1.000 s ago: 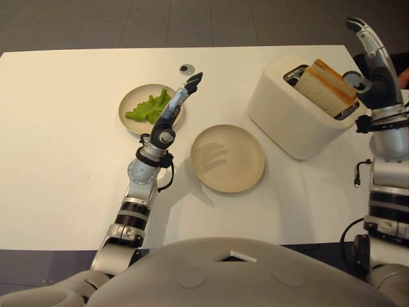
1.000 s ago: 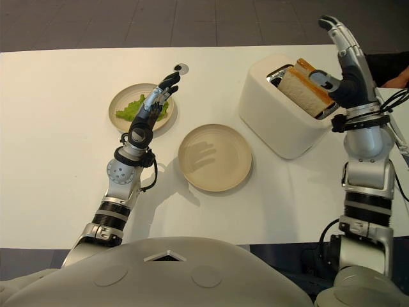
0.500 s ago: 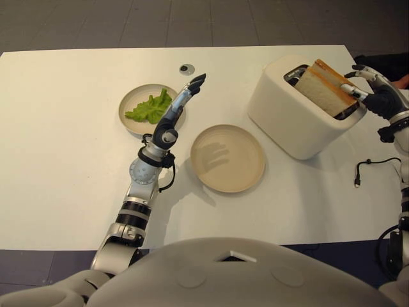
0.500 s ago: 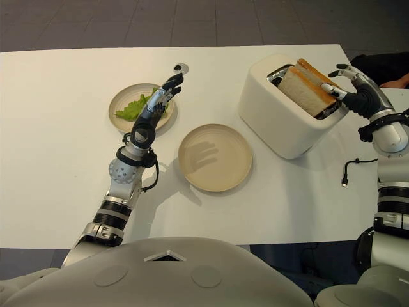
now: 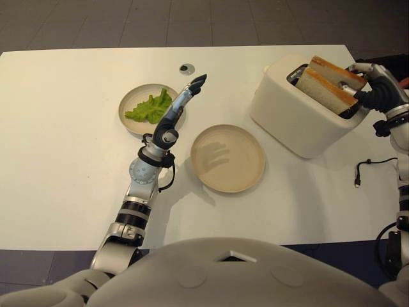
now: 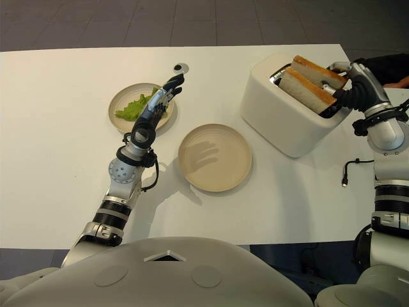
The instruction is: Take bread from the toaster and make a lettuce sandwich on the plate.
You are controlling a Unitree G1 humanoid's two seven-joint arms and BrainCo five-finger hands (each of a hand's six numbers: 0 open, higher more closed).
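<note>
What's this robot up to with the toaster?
It's starting a lettuce sandwich. Its right hand is curled around the end of the bread poking out of the toaster; both slices sit in the slots. Its left hand hangs open above the edge of the dish holding the lettuce. The plate in the middle has nothing on it yet.

Two bread slices [image 5: 329, 83] lean from white toaster [image 5: 287, 115] (lettuce [image 5: 148, 109] left of plate [image 5: 236, 178]).
</note>
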